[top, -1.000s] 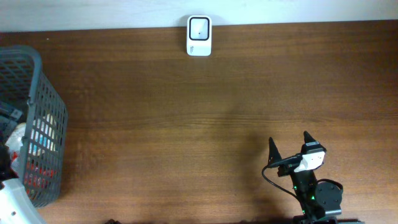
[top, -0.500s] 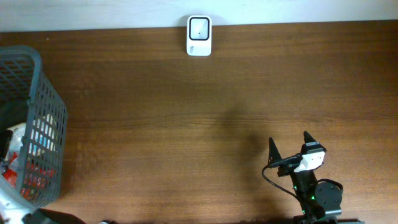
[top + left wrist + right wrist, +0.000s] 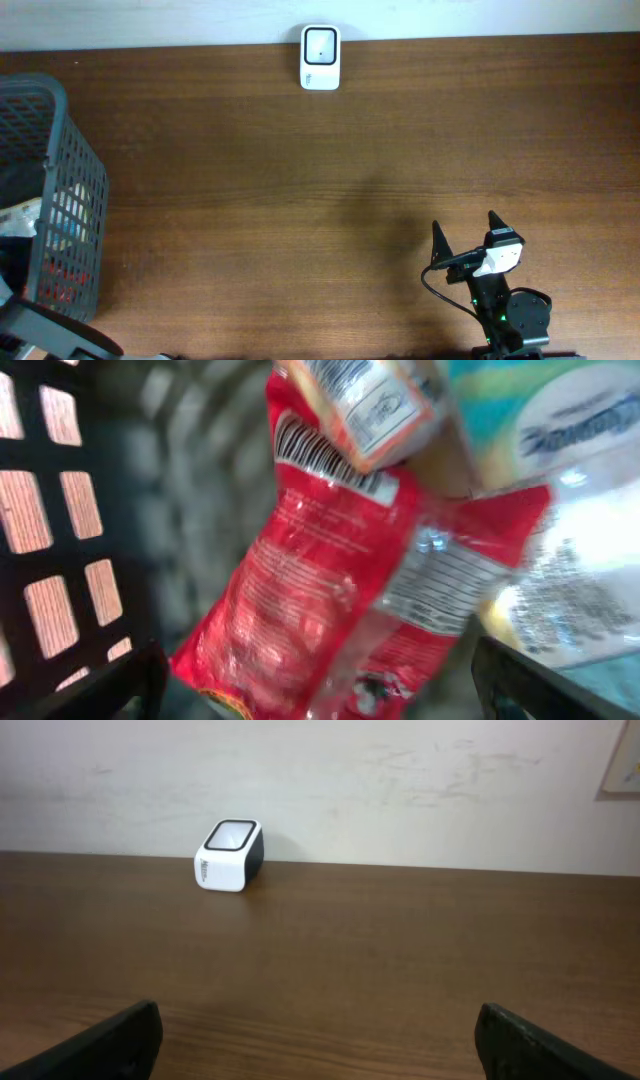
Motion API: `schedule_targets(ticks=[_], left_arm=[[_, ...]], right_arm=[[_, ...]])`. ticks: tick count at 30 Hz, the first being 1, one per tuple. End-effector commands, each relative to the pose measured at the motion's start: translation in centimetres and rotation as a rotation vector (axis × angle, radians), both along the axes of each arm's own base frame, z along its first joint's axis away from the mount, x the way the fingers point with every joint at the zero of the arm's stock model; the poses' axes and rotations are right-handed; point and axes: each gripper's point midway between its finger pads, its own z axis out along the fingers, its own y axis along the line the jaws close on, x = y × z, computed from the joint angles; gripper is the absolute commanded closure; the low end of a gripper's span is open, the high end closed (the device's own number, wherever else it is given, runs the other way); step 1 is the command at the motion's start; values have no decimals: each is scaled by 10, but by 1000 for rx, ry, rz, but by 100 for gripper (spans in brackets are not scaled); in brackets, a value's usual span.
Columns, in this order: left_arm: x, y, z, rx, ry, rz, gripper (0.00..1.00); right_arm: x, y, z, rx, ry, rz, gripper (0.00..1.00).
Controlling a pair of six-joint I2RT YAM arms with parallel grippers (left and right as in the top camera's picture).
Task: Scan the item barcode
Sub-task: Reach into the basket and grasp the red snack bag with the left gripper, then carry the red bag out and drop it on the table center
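Left fingers point(image 3: 552, 690) wide over red packet point(image 3: 300, 600), right fingers point(image 3: 560, 1040) wide, empty

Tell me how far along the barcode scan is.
Done: nothing yet; no item is at the scanner. In hand: left jaws open inside the basket, above a red packet, not gripping. Left: grasp it, lift it out, show its barcode to the scanner. Right jaws open, holding nothing.
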Motion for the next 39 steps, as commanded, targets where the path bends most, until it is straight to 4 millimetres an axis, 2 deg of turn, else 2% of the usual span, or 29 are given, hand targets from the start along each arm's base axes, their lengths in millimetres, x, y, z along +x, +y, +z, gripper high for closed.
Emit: schedule_targets(ticks=[1, 8, 9, 10, 12, 13, 15, 16, 18, 19, 21, 22, 23, 25, 26, 27, 28, 30, 31, 32, 34, 35, 36, 38, 39], left_arm=[[-6, -2, -24, -44, 48, -34, 4], [-13, 4, -59, -78, 145, -66, 3], [-13, 3, -63, -89, 149, -67, 11], [-12, 2, -66, -101, 145, -69, 24], [-9, 1, -66, -100, 144, -76, 79], [-9, 1, -65, -101, 144, -76, 90], [-7, 2, -60, -106, 137, -77, 96], [2, 7, -43, -103, 105, -82, 100], [13, 14, -18, -87, 62, -87, 100], [21, 19, 3, -66, 31, -92, 100], [44, 25, 54, -5, -49, -144, 100], [62, 22, 91, 32, -123, -198, 100], [81, 13, 139, 95, -200, -250, 100], [98, -1, 192, 186, -267, -313, 100], [110, -18, 229, 252, -325, -378, 100], [123, -43, 263, 314, -382, -470, 99], [132, -72, 289, 355, -433, -547, 99], [147, -138, 319, 390, -515, -722, 99], [154, -169, 325, 399, -531, -820, 98], [158, -187, 326, 398, -534, -878, 98], [168, -237, 318, 358, -525, -1030, 98], [173, -269, 306, 316, -506, -1133, 97], [177, -289, 294, 280, -487, -1190, 97], [186, -322, 256, 197, -412, -1280, 97], [188, -329, 242, 167, -382, -1295, 97]], right_arm=[[0, 1, -4, 9, 9, 4, 1], [0, 1, -3, 10, 9, 3, 1], [0, 1, -3, 10, 9, 3, 1], [0, 1, -3, 9, 9, 3, 1], [0, 1, -3, 9, 9, 4, 1], [0, 1, -3, 9, 9, 4, 1], [0, 1, -4, 9, 9, 4, 1], [0, 1, -3, 10, 9, 3, 1], [0, 1, -3, 10, 9, 3, 1], [0, 1, -3, 10, 9, 3, 1], [0, 1, -3, 10, 9, 3, 1], [0, 1, -4, 9, 9, 4, 1], [0, 1, -4, 9, 9, 3, 1], [0, 1, -3, 10, 9, 3, 1], [0, 1, -3, 10, 9, 3, 1], [0, 1, -3, 10, 9, 3, 1], [0, 1, -3, 10, 9, 3, 1], [0, 1, -3, 9, 9, 3, 1], [0, 1, -3, 9, 9, 3, 1], [0, 1, -3, 9, 9, 3, 1], [0, 1, -3, 10, 9, 3, 1], [0, 1, -3, 9, 9, 3, 1], [0, 1, -3, 9, 9, 4, 1], [0, 1, -3, 10, 9, 3, 1], [0, 1, -3, 10, 9, 3, 1]])
